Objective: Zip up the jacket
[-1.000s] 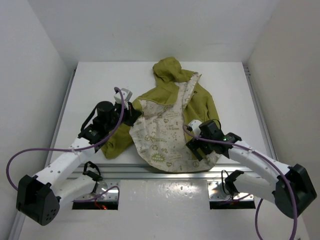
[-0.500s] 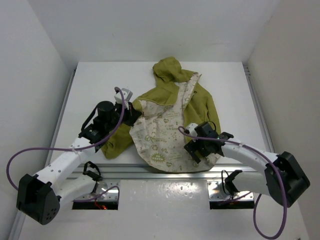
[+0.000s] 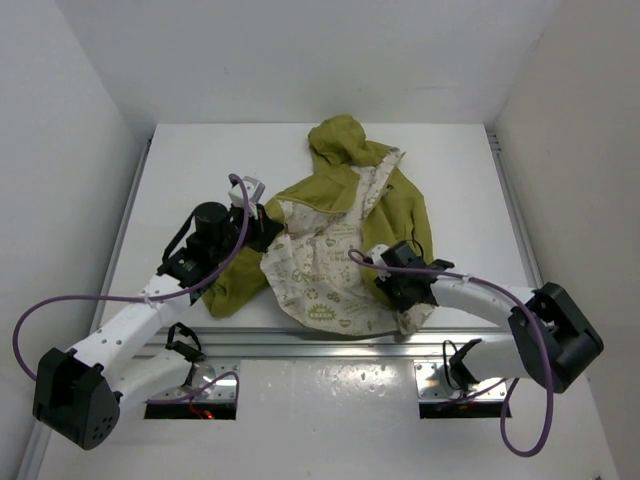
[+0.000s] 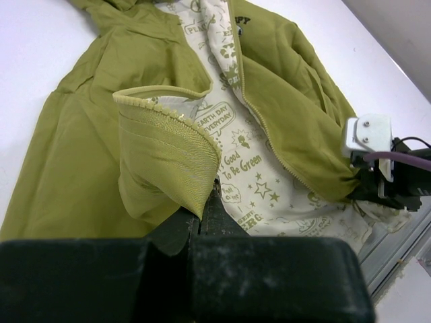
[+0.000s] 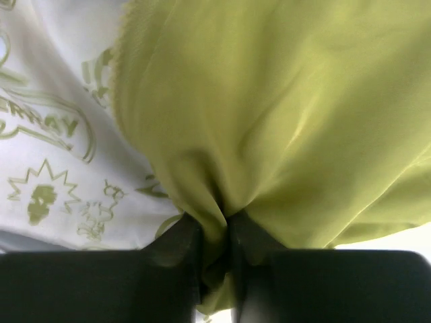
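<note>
The green jacket lies open on the white tabletop. Its hood is at the far side, and its pale inside with little pictures faces up. The left gripper is closed tight on an edge at the jacket's left side and holds a fold of it up. The right gripper is at the near right corner of the jacket. It is closed on a bunch of green cloth squeezed between its fingers.
</note>
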Motion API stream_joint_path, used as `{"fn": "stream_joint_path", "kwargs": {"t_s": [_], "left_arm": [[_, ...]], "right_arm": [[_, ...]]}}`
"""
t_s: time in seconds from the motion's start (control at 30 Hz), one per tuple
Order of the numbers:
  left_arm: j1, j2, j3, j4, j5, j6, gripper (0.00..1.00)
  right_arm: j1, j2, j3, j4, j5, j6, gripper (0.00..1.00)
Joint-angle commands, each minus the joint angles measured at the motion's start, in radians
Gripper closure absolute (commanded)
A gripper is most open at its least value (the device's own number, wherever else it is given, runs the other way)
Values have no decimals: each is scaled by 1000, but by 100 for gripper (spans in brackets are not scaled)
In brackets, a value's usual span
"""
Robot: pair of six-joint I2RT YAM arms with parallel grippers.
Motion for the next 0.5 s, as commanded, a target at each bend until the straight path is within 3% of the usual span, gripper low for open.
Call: {"fn": "stream_joint_path", "kwargs": {"t_s": [0.0,0.07,0.27,0.47], "left_arm": [[-3,-1,3,41,-3,-11,100],[-3,-1,3,41,-3,-11,100],[-3,-23,-17,31,8,-1,100],[-23,-32,-28,-20,-43,-1,100]], "right_arm": [[7,30,8,-14,-22,19,91],[8,16,7,-16,-43,19,97],[-85,-136,59,-92,-239,49,97],[-315,-292,136,-154,-507,126,97]]}}
